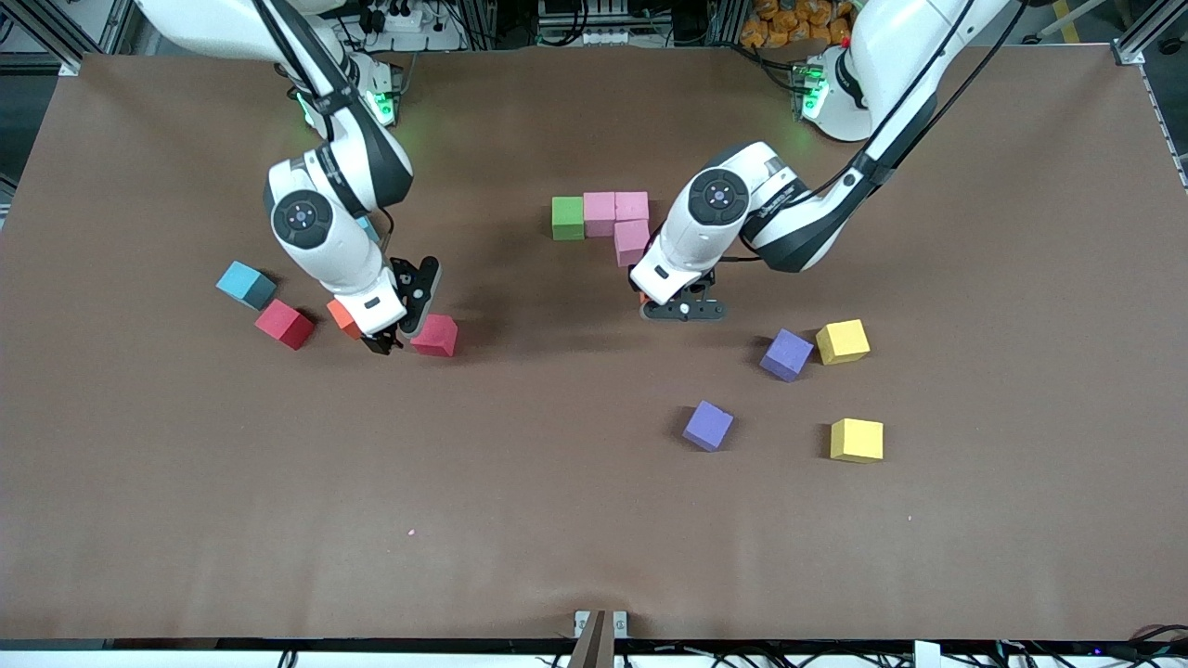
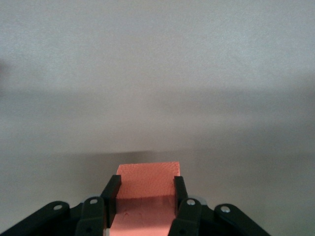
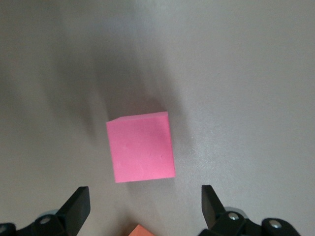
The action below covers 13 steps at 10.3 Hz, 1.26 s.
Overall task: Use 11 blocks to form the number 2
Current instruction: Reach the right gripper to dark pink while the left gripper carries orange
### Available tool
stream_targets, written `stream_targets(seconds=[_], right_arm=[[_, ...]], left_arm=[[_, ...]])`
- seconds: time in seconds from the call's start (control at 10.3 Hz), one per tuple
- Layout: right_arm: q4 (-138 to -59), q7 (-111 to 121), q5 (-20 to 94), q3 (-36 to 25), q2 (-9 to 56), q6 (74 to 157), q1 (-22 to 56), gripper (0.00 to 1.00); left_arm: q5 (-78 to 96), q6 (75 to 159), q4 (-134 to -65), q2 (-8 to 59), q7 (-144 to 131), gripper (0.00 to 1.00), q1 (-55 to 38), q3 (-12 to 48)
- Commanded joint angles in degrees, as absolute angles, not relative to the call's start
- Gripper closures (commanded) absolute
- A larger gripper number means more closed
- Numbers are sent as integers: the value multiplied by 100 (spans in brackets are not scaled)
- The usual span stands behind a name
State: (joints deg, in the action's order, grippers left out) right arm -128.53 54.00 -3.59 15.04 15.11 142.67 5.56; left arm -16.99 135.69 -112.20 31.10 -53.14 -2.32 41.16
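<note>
Brown table (image 1: 594, 520) carries the started figure: green block (image 1: 567, 217) and three pink blocks (image 1: 617, 218), just above the left gripper (image 1: 684, 309), clamped on an orange block (image 2: 147, 184). Right gripper (image 1: 397, 327) hangs spread over a pink block (image 3: 141, 146). Risk: the orange block nudging the pink ones when lowered.

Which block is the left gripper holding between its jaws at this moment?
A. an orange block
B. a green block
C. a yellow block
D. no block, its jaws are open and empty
A. In the left wrist view the left gripper has its jaws shut on an orange block; the green block rests on the table beside the pink blocks.
</note>
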Motion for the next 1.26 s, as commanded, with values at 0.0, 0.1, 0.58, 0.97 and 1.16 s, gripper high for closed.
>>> stream_targets(seconds=[0.0,0.1,0.58,0.97,1.16], right_arm=[[-12753,5677,-281,1617,1775,14405,430,0],[-12753,5808,-281,1617,1836,14518,465,0],[-12455,5897,-281,1617,2231,14669,598,0],[-12489,5897,-272,1600,2356,14906,615,0],[-12498,5897,-281,1600,2364,14915,633,0]], left_arm=[[-2177,13614,-10925,3506,-5764,65,-377,4069],[-2388,13632,-10907,3585,-5948,65,-387,4069],[-2514,13746,-10907,3744,-6441,65,-711,4025],[-3102,13746,-10960,3753,-6785,65,-888,3885],[-3103,13746,-10960,3797,-6785,65,-896,3885]])
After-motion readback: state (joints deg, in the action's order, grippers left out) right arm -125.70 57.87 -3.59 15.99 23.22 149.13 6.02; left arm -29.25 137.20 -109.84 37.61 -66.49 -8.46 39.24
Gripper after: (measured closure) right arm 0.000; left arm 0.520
